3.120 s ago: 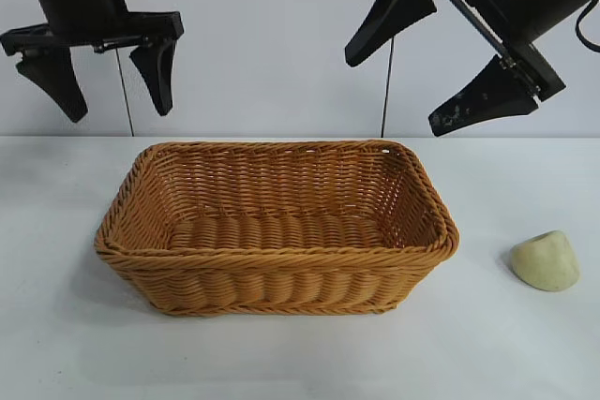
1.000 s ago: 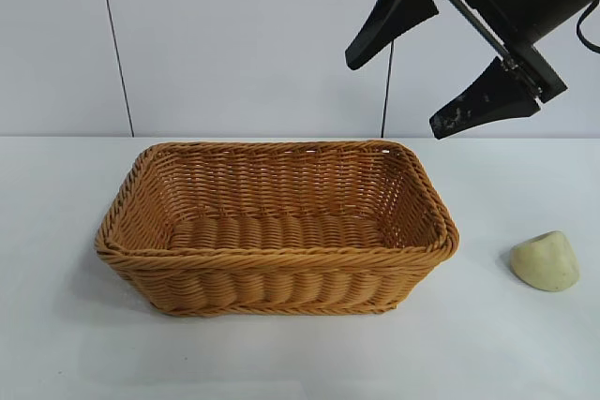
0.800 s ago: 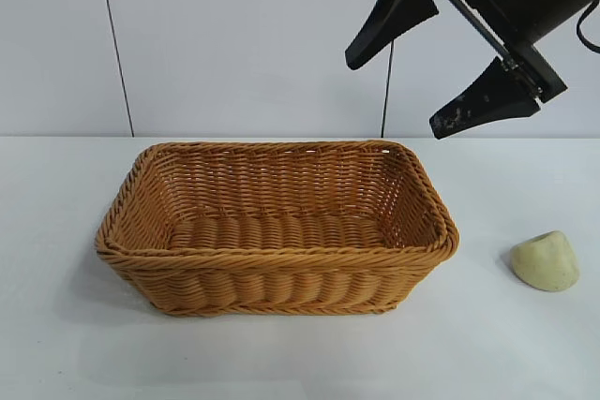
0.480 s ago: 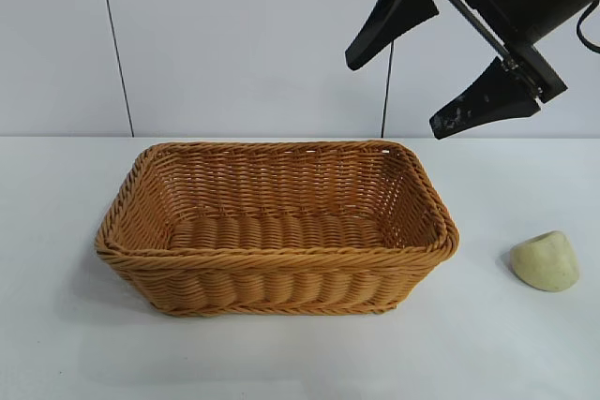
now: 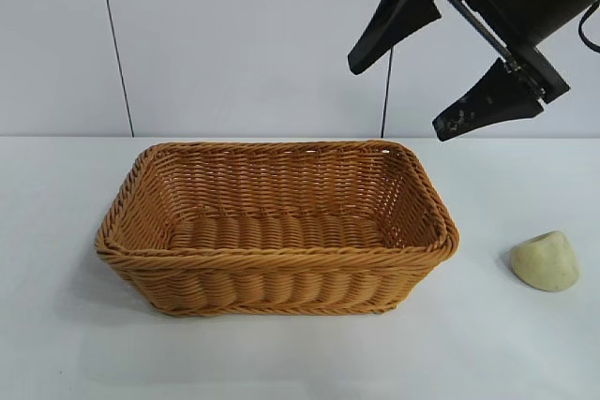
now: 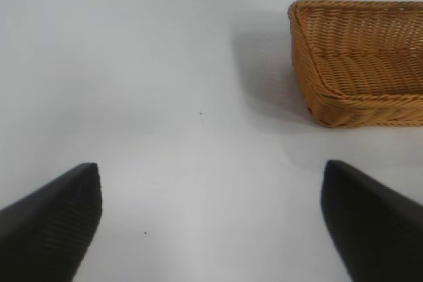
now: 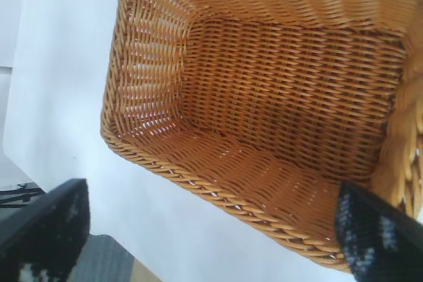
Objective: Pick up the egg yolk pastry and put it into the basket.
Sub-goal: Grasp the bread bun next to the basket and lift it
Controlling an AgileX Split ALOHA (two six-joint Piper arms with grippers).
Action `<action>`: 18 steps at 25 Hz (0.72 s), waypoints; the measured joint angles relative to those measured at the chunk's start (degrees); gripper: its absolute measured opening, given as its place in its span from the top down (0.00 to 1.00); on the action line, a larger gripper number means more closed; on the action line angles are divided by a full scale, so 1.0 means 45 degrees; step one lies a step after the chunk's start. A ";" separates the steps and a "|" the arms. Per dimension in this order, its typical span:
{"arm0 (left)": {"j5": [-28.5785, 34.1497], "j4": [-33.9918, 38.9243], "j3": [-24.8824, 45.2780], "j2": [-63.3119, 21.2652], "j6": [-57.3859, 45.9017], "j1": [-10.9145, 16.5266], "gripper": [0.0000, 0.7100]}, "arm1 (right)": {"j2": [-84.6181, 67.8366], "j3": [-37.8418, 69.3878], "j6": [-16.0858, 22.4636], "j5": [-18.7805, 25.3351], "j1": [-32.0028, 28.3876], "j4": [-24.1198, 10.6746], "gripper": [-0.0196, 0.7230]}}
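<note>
Across the white surface (image 5: 281, 362) a broad bare stretch is lying open at the exterior view's left and along the near edge, with a pale panelled wall (image 5: 244, 44) closing it off at the back. Sitting at the middle of it, the basket (image 5: 277, 264) is taking up most of the room, its braided rim running unbroken all round and its sloping woven sides leaving the inside floor showing bare in the right wrist view. Hanging high above the basket's far right corner, the right tool (image 5: 445, 67) is pointing steeply downward with its two black fingers (image 5: 487, 100) standing wide apart and nothing between them; open air is separating it from the rim below. The left tool (image 6: 211, 229) is appearing only in its own wrist view, its fingers spread wide and gripping nothing, hovering over bare surface with the basket's end wall well off to one side. Resting on the surface near the exterior view's right edge, the egg yolk pastry (image 5: 545, 261) is sitting clear of the basket's right side, with an open strip of surface between the two.
</note>
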 joint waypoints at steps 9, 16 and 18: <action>0.0000 0.0000 0.0000 0.0000 0.0000 0.0000 0.02 | -0.0046 0.0000 0.2991 0.0200 -0.0016 -0.5628 0.04; 0.0000 0.0000 0.0000 0.0000 0.0000 0.0000 0.02 | -0.0046 0.0000 0.4023 0.0415 -0.1570 -0.7133 0.04; 0.0000 0.0000 0.0000 0.0000 0.0000 0.0000 0.02 | -0.0018 0.0000 0.4111 0.0415 -0.2131 -0.7170 0.04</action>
